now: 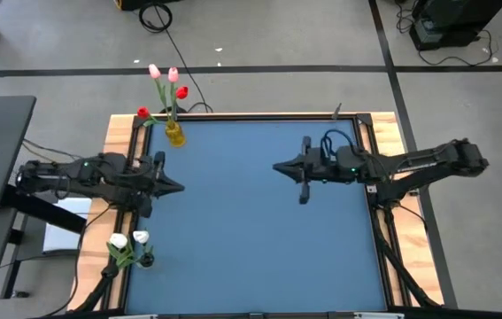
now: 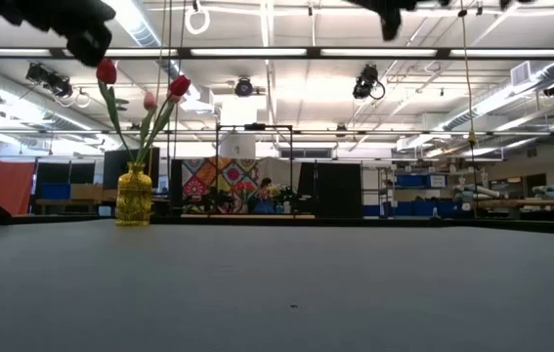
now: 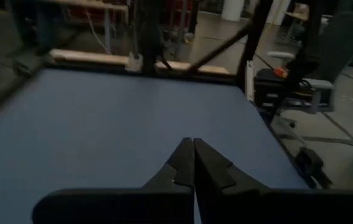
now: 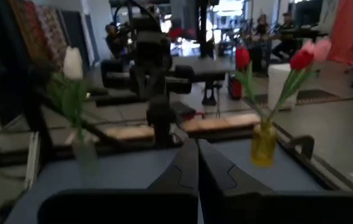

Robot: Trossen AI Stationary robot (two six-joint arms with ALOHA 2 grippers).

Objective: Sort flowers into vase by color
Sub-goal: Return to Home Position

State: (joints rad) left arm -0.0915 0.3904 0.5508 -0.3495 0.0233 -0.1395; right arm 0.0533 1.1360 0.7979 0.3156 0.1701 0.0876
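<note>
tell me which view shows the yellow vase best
The low view: the yellow vase stands side-on, unblocked, tulips fanning above. The high view sees it from overhead; the right wrist view shows it too; the left wrist view misses it.

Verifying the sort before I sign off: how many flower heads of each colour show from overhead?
Red flowers: 2
Pink flowers: 2
White flowers: 2
Black: 0 distinguishable
Total: 6. Red and pink are in the yellow vase, white in the transparent vase.

A yellow vase (image 1: 174,134) holds red and pink flowers (image 1: 173,75); white flowers (image 1: 119,241) stand by the table's (image 1: 259,230) left edge.
</note>
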